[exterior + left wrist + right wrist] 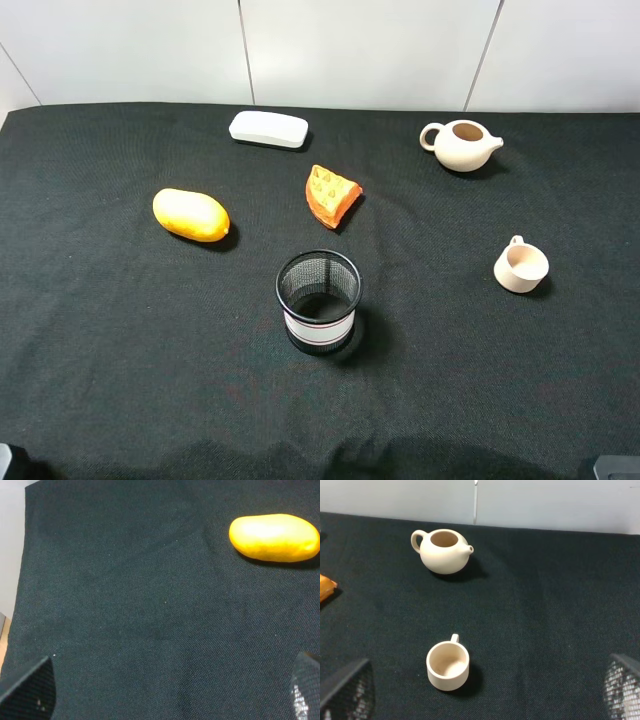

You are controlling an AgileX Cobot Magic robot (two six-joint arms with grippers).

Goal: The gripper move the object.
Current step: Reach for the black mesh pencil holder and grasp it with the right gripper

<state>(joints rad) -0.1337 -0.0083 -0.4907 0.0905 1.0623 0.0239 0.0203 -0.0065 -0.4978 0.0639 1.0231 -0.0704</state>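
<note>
Task at its outset. The mesh pen cup was seen upright on the desk, forward of and between the two hands, well apart from each and touched by neither. The left hand and the right hand were both spread wide and empty. Approach, grasp and transfer were judged as left to be done. No brand or writing could be read; the cup's white band appeared blank.

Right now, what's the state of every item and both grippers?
pen cup: upright, empty, not held
teapot: upright, lidless
small cup: upright, empty
mango: lying on its side
orange wedge: lying on the cloth
white case: closed, flat
left gripper: open, empty
right gripper: open, empty
</note>
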